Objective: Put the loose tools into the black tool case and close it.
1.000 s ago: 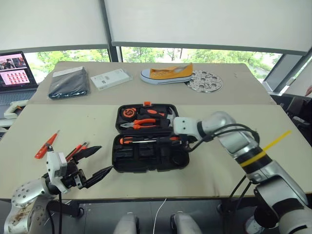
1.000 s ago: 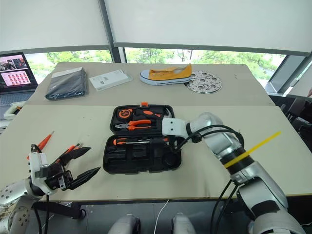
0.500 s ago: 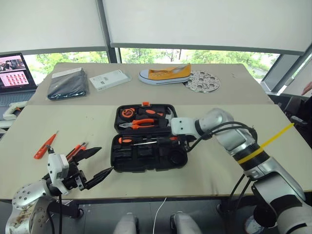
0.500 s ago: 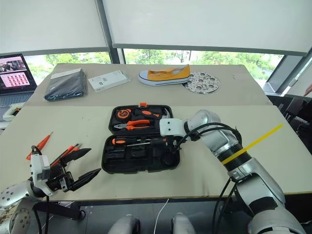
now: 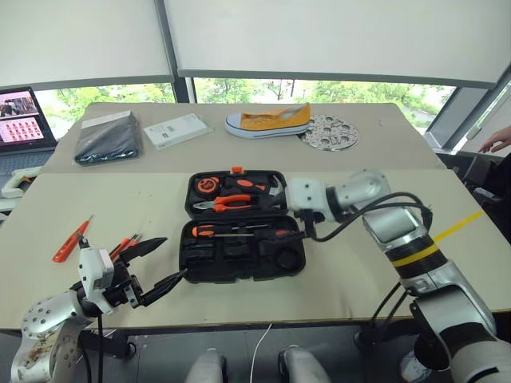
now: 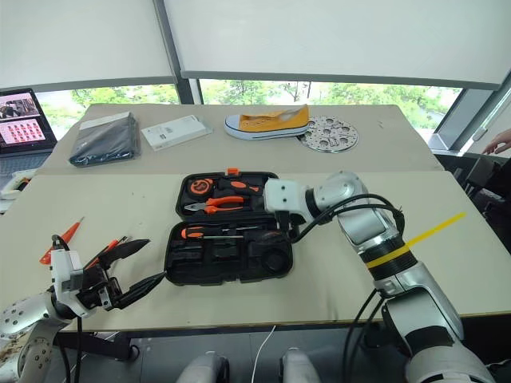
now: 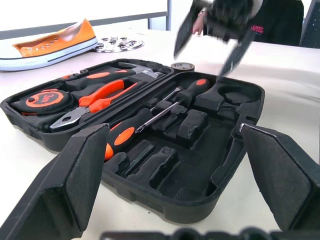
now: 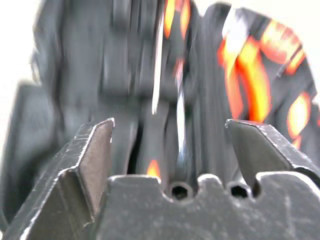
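From the left eye view, the black tool case (image 5: 241, 226) lies open in the middle of the near table (image 5: 351, 279), its far half holding orange-handled pliers (image 5: 227, 203) and a tape measure (image 5: 209, 185), its near half holding two black-and-orange screwdrivers (image 5: 239, 230) laid side by side. The right gripper (image 5: 306, 226) hangs just above the right end of those screwdrivers, its fingers parted and holding nothing. Well to the left, a small orange tester screwdriver (image 5: 72, 239) lies on the table, and another orange-and-black tool (image 5: 126, 245) lies just behind the left gripper (image 5: 160, 263), whose black fingers are spread wide near the case's left front corner, empty. On the far table sit a yellow shoe (image 5: 268, 121), a perforated metal disc (image 5: 330, 132), a white box (image 5: 179, 130) and a dark pouch (image 5: 108, 137). In the left wrist view, the left fingers (image 7: 80, 175) frame the open case, and a dark tape roll (image 7: 182, 66) lies on the table just behind it. In the right wrist view, the right fingers (image 8: 95, 150) stand apart over the steel shafts.
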### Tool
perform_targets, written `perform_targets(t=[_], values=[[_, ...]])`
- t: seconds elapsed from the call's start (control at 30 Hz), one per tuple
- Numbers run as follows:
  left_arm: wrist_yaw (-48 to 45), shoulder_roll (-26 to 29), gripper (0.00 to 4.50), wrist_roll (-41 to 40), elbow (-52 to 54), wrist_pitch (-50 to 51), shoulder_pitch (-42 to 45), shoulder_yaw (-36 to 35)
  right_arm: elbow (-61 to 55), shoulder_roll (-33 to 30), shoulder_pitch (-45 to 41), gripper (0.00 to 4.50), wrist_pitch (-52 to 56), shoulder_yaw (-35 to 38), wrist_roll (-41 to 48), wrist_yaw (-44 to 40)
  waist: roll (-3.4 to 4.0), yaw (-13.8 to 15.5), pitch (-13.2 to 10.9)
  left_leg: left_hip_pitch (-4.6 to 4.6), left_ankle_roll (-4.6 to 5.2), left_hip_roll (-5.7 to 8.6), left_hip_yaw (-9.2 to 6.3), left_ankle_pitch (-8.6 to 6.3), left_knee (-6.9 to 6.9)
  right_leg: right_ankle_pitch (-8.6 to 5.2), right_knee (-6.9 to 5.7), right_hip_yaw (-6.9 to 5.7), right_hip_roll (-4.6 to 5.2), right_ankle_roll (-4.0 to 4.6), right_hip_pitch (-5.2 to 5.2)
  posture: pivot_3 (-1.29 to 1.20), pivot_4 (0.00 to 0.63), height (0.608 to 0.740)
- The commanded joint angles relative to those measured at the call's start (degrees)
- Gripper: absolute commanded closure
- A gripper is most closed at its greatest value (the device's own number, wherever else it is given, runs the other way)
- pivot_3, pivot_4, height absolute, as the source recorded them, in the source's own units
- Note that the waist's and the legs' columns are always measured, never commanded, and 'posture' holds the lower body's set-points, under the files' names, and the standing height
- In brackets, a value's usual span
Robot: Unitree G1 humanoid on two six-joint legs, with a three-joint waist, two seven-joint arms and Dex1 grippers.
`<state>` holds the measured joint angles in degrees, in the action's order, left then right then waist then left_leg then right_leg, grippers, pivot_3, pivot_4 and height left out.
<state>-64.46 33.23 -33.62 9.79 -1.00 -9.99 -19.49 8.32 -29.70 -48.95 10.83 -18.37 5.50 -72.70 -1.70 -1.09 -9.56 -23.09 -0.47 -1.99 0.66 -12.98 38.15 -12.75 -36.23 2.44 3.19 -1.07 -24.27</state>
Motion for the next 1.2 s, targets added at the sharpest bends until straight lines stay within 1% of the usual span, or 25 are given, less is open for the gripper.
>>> perform_targets(t=[0.03,0.1,0.17,0.3,0.4,0.53,0.63,0.7,0.73,0.8,0.87,0.9,0.93,1.0,1.03,1.07,1.1,1.13,1.2], values=[[0.1,0.2,0.0,0.2,-0.5,-1.3,0.5,-0.3,2.3,3.4,1.4,1.78,-1.0,0.8,1.7,1.6,0.0,0.0,0.0,0.02,0.0,0.0,0.0,0.0,0.0,0.01,0.0,0.0,0.0,0.01,0.01,0.0,0.15,0.74],[0.1,0.2,0.0,0.3,-0.9,-1.4,0.8,-0.3,5.4,5.6,1.9,2.4,-2.7,0.1,0.4,3.3,0.0,0.0,0.0,0.02,0.0,0.0,0.0,0.0,0.0,0.01,-0.02,0.0,0.0,0.01,0.01,0.0,0.15,0.74],[-0.1,0.3,0.0,0.7,-2.0,-1.7,0.7,-0.3,11.9,7.2,2.6,3.09,-7.4,-2.5,-4.2,6.0,0.0,0.0,0.0,0.03,0.0,0.01,0.0,0.01,0.0,0.02,-0.03,0.0,0.0,0.03,0.01,0.0,0.15,0.74],[-0.6,0.6,0.0,1.8,-5.2,-2.2,1.6,-0.1,21.6,8.8,2.2,4.46,-12.9,-3.9,-8.1,9.2,0.01,0.0,0.0,0.02,0.0,0.04,0.02,0.01,0.0,0.02,-0.03,0.01,0.0,0.03,0.0,0.0,0.15,0.74],[-1.1,0.9,0.0,2.0,-6.4,-2.5,2.1,-0.5,24.3,9.0,2.6,4.46,-14.5,-4.3,-9.0,9.0,-0.07,0.0,0.0,0.13,0.0,0.0,0.02,0.01,0.0,0.02,-0.03,0.01,-0.02,0.03,0.09,0.0,0.15,0.74],[-1.2,1.4,0.0,2.1,-7.6,-3.0,2.0,-1.0,24.2,9.1,3.5,4.46,-14.8,-4.9,-9.3,8.4,-0.07,0.1,0.0,0.31,-0.02,0.0,0.02,0.04,0.0,0.07,-0.09,0.01,0.0,0.04,0.22,0.0,0.15,0.74],[-0.6,1.2,0.0,2.0,-7.9,-3.5,1.7,-1.5,21.8,10.4,3.9,4.46,-13.5,-3.1,-6.6,8.6,-0.07,0.1,0.1,0.35,-0.01,0.0,0.02,0.07,0.0,0.05,-0.19,0.01,0.0,0.04,0.21,0.0,0.15,0.74],[0.1,1.1,0.0,0.5,-7.2,-2.6,0.8,-3.1,17.7,11.2,4.2,4.46,-14.4,0.4,-2.1,8.5,-0.08,0.0,0.1,0.35,-0.01,0.0,0.02,0.07,0.0,0.03,-0.3,0.02,0.0,0.09,0.15,0.0,0.15,0.74],[0.8,1.2,0.0,-0.4,-6.8,-2.3,0.0,-4.6,14.3,10.9,4.9,4.46,-12.8,2.5,1.0,7.7,-0.08,0.0,0.0,0.34,-0.01,0.0,0.02,0.07,0.0,0.01,-0.39,0.03,0.0,0.14,0.1,0.0,0.15,0.74],[2.7,1.0,0.0,-1.8,-6.1,-1.9,-1.7,-8.2,7.9,9.0,7.0,3.91,-8.2,5.3,6.2,5.1,-0.08,-0.1,0.0,0.22,-0.01,-0.04,0.02,0.07,0.0,-0.05,-0.49,0.03,-0.03,0.22,-0.06,0.0,0.15,0.74],[5.2,1.1,0.0,-3.4,-6.2,-1.4,-4.5,-13.4,2.0,6.0,11.1,3.35,-8.4,8.2,10.3,2.5,-0.08,0.0,0.0,0.16,-0.01,-0.07,0.01,0.06,-0.02,-0.06,-0.54,0.03,-0.03,0.22,-0.13,0.0,0.15,0.74],[6.0,1.1,0.0,-3.9,-6.1,-1.1,-6.1,-15.6,-0.7,5.2,13.1,3.0,-8.9,9.9,12.3,2.1,-0.09,0.0,0.0,0.16,-0.01,-0.07,0.0,0.06,-0.07,-0.07,-0.51,0.01,-0.02,0.21,-0.12,0.0,0.15,0.74],[6.2,1.3,0.0,-4.2,-6.7,-1.2,-8.3,-18.3,-4.2,5.1,15.5,2.54,-8.5,12.4,15.7,2.6,-0.09,-0.1,0.0,0.16,-0.01,-0.06,0.0,0.03,-0.12,-0.1,-0.42,0.01,0.0,0.17,-0.09,0.0,0.15,0.74],[5.9,1.9,0.0,-4.5,-8.8,-1.4,-11.8,-22.6,-9.5,5.1,19.3,2.03,-7.1,16.3,20.2,4.5,-0.15,0.0,0.0,0.22,-0.02,-0.02,0.02,0.02,-0.19,-0.12,-0.38,0.03,0.05,0.14,-0.05,0.0,0.15,0.74],[5.8,2.4,0.0,-4.8,-11.4,-1.4,-13.7,-25.5,-11.9,4.4,22.2,1.61,-8.2,18.2,21.4,4.7,-0.16,-0.2,0.0,0.2,-0.02,-0.03,0.0,0.02,-0.24,-0.17,-0.36,-0.01,0.04,0.14,-0.06,0.0,0.15,0.74],[5.7,2.9,0.0,-4.9,-13.7,-1.2,-15.2,-27.7,-13.7,3.5,24.9,1.33,-9.1,19.5,21.8,4.7,-0.15,-0.2,0.0,0.23,-0.04,-0.05,0.01,0.0,-0.27,-0.2,-0.36,0.0,0.03,0.17,-0.05,0.0,0.15,0.74],[5.8,3.3,0.0,-4.8,-16.0,-1.2,-16.4,-29.4,-15.0,2.8,27.4,0.92,-10.2,20.6,21.8,4.9,-0.17,-0.1,0.0,0.23,-0.05,-0.04,0.02,0.0,-0.29,-0.26,-0.37,0.0,0.03,0.13,-0.06,0.0,0.15,0.74],[6.6,3.5,0.0,-4.9,-17.8,-0.9,-16.9,-30.8,-16.1,2.4,29.9,0.57,-10.9,21.5,21.8,5.2,-0.23,-0.1,0.0,0.23,-0.05,-0.05,0.02,0.0,-0.3,-0.52,-0.38,-0.01,0.02,-0.21,-0.07,0.0,0.15,0.74],[9.3,3.8,0.0,-4.8,-21.2,0.2,-17.3,-32.8,-17.3,1.9,34.3,0.05,-14.5,23.1,20.0,6.7,-0.22,0.0,0.0,0.29,-0.05,-0.03,0.03,0.0,-0.29,-0.68,-0.41,-0.03,0.07,-0.23,-0.04,0.0,0.15,0.74]])
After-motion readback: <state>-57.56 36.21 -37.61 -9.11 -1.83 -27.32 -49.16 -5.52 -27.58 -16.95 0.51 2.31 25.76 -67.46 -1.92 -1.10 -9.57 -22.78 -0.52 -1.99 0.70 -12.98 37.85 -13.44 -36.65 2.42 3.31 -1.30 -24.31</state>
